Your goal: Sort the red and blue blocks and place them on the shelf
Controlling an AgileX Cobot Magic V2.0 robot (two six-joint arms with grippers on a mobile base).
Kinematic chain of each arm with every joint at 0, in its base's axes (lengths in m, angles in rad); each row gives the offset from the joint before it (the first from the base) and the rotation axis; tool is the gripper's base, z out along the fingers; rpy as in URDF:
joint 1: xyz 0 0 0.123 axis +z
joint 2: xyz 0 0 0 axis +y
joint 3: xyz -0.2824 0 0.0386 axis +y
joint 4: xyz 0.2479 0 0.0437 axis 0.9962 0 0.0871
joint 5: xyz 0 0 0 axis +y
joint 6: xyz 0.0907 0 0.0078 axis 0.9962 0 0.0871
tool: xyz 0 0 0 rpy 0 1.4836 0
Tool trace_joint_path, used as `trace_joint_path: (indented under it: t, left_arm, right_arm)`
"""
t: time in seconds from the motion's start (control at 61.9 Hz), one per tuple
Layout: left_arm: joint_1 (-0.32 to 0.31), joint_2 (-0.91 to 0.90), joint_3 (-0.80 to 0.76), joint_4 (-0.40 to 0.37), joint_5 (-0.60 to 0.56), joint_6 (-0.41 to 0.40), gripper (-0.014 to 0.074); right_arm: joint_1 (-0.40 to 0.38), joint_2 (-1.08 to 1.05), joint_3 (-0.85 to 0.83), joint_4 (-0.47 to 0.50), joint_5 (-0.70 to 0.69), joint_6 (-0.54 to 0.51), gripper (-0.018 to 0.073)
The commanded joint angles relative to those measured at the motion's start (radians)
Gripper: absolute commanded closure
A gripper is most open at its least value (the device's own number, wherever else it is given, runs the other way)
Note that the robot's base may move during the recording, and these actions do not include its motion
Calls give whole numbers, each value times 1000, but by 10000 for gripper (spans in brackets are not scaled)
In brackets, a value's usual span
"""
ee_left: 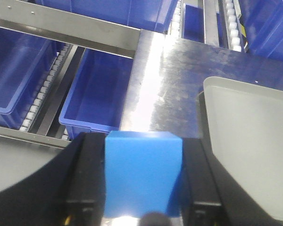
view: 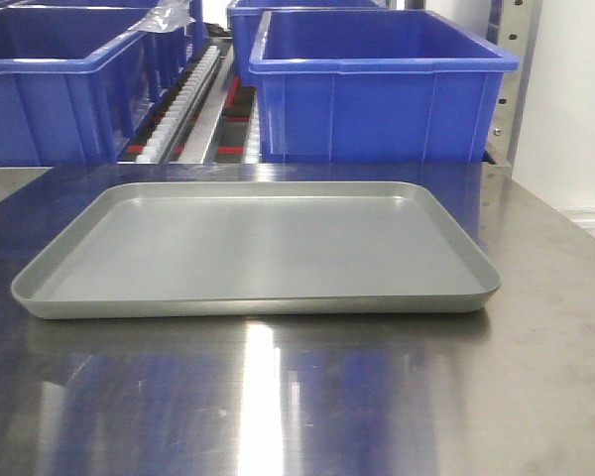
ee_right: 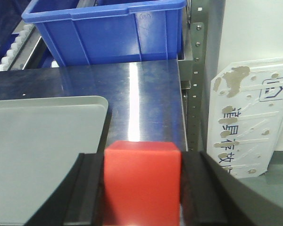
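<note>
left gripper (ee_left: 142, 188) pinches the light blue block (ee_left: 142, 172), lower centre of its wrist view; right gripper (ee_right: 141, 190) pinches the red block (ee_right: 141, 181) likewise. advice: carry each level to the shelf crossbar (ee_left: 66, 27), upper left, releasing only once seated.

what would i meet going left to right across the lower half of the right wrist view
grey tray → red block → perforated steel upright → white label card
</note>
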Motion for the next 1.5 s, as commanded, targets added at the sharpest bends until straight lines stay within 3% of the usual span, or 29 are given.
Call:
trace_joint_path:
  t: [0.0, 1.487]
  left_arm:
    - [2, -1, -29, 0, -81, -11, 472]
    - [2, -1, -29, 0, -81, -11, 472]
  right_arm:
    - [-4, -5, -29, -8, -91, -7, 508]
    - [-4, -5, -29, -8, -91, -7, 508]
